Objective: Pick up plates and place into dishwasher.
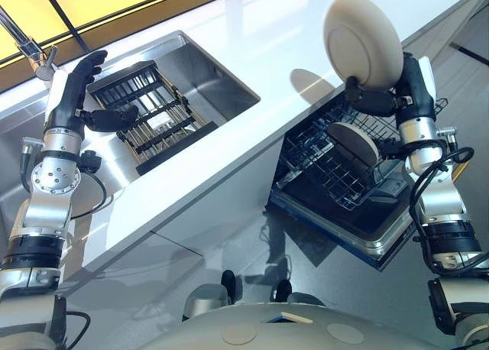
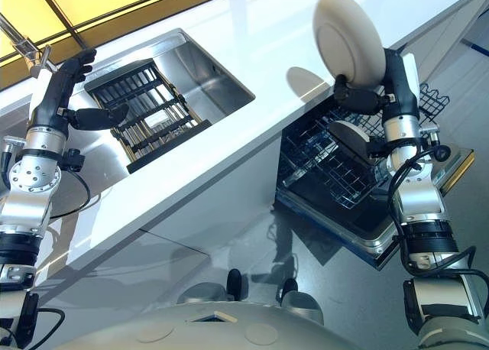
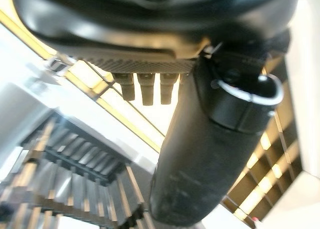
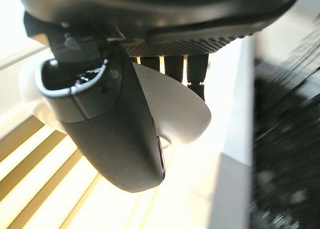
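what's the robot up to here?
It's loading plates. The right hand pinches a cream plate by its lower edge, held upright above the open dishwasher rack, where another plate already stands. The left hand hangs open over the dark dish rack in the sink, holding nothing.

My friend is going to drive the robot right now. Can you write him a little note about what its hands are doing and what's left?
Right hand: fingers and thumb pinch a cream plate, held up over the counter edge above the open dishwasher rack.
Left hand: open, holding nothing, above the dark drying rack in the sink.
Done: one plate already stands in the dishwasher rack.
Left: lower the held plate into the rack and let go.
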Available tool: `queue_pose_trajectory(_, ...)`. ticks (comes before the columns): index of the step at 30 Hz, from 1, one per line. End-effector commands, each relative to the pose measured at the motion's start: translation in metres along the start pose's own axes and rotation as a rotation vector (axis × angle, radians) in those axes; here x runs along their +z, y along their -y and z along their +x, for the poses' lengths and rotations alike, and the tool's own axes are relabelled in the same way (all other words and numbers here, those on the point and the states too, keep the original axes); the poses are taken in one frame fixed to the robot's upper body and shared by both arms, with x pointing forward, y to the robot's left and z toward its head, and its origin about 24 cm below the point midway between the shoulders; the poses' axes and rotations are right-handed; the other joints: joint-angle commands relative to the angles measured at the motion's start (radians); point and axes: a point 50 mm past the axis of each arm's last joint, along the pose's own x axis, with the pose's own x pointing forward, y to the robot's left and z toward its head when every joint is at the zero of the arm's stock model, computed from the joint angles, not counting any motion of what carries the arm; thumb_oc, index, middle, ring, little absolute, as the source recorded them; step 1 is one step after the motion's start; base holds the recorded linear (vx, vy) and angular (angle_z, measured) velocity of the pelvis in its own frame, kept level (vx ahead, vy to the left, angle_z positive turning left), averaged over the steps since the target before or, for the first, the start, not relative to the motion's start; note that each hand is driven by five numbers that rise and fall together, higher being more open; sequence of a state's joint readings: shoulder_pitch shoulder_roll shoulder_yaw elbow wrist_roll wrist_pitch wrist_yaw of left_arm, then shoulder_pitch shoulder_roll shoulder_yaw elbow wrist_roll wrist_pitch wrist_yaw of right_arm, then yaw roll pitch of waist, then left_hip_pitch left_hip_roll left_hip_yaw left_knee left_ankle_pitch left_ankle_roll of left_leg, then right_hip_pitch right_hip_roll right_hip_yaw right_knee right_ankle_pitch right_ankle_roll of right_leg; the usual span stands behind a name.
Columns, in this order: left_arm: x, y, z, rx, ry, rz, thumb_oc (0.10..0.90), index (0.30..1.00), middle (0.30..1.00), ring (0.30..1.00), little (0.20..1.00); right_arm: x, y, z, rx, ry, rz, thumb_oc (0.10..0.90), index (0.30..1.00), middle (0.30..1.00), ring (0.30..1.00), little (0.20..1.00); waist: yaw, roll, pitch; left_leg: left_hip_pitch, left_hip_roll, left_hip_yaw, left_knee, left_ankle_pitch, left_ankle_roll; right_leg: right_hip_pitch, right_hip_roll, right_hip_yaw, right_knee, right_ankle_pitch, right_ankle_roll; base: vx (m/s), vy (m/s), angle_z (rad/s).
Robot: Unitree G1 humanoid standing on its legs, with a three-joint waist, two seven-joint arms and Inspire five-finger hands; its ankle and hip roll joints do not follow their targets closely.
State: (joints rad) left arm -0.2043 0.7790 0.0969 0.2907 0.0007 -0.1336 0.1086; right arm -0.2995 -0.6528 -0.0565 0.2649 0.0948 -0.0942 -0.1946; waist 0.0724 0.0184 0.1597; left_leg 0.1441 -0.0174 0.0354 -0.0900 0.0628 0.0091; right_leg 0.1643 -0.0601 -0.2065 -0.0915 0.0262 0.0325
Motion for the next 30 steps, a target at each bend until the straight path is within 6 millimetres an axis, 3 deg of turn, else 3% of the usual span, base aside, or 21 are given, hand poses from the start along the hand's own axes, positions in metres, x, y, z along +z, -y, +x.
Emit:
queue_pose_trajectory(1, 0.013, -0.043, 0.012, 0.191, 0.070, 0.061, 0.800, 0.900, 0.900, 0.900, 0.900, 0.029, 0.067, 0.015, -0.244, 0.108, -0.119, 0.100, 0.300, 0.300, 0.300, 0.200, -0.028, 0.019, -0.102, 0.033, -0.031, 0.020, 0.009, -0.144, 0.003, -0.019, 0.037, -0.047, 0.106, -0.162, 0.031, 0.05, 0.041, 0.03)
queue_pose_trajectory(6, 0.004, -0.037, 0.005, 0.183, 0.029, 0.050, 0.800, 0.900, 0.900, 0.900, 0.900, -0.008, 0.074, -0.002, -0.237, -0.044, -0.256, 0.100, 0.300, 0.300, 0.300, 0.200, -0.039, 0.021, -0.087, 0.033, -0.032, 0.013, 0.009, -0.143, 0.008, -0.027, 0.038, -0.035, 0.118, -0.165, 0.031, 0.05, 0.043, 0.00)
queue_pose_trajectory(12, -0.003, -0.026, -0.004, 0.194, 0.009, 0.024, 0.800, 0.900, 0.900, 0.900, 0.900, -0.025, 0.059, -0.019, -0.146, -0.056, -0.309, 0.100, 0.300, 0.300, 0.300, 0.200, -0.051, 0.029, -0.064, 0.024, -0.033, 0.006, 0.010, -0.140, 0.015, -0.048, 0.036, -0.023, 0.136, -0.166, 0.032, 0.04, 0.044, -0.02)
queue_pose_trajectory(18, -0.009, -0.021, -0.014, 0.205, -0.006, 0.017, 0.800, 0.900, 0.900, 0.900, 0.900, -0.013, 0.042, -0.030, -0.057, 0.084, -0.290, 0.100, 0.300, 0.300, 0.300, 0.200, -0.064, 0.043, -0.037, 0.003, -0.036, 0.005, 0.014, -0.134, 0.022, -0.080, 0.032, -0.012, 0.155, -0.166, 0.033, -0.01, 0.047, -0.03)
queue_pose_trajectory(24, -0.021, -0.015, -0.031, 0.221, -0.040, 0.014, 0.800, 0.900, 0.900, 0.900, 0.900, 0.011, 0.036, -0.050, -0.167, 0.299, -0.234, 0.100, 0.300, 0.300, 0.300, 0.200, -0.080, 0.055, -0.020, -0.013, -0.040, 0.007, 0.018, -0.131, 0.032, -0.105, 0.037, 0.006, 0.169, -0.168, 0.035, 0.00, 0.011, 0.00)
queue_pose_trajectory(30, -0.028, -0.012, -0.041, 0.230, -0.075, 0.016, 0.800, 0.900, 0.900, 0.900, 0.900, 0.018, 0.029, -0.060, -0.159, 0.366, -0.236, 0.100, 0.300, 0.300, 0.300, 0.200, -0.088, 0.061, -0.019, -0.018, -0.043, 0.011, 0.023, -0.134, 0.034, -0.114, 0.038, 0.013, 0.172, -0.169, 0.036, 0.00, 0.000, 0.00)
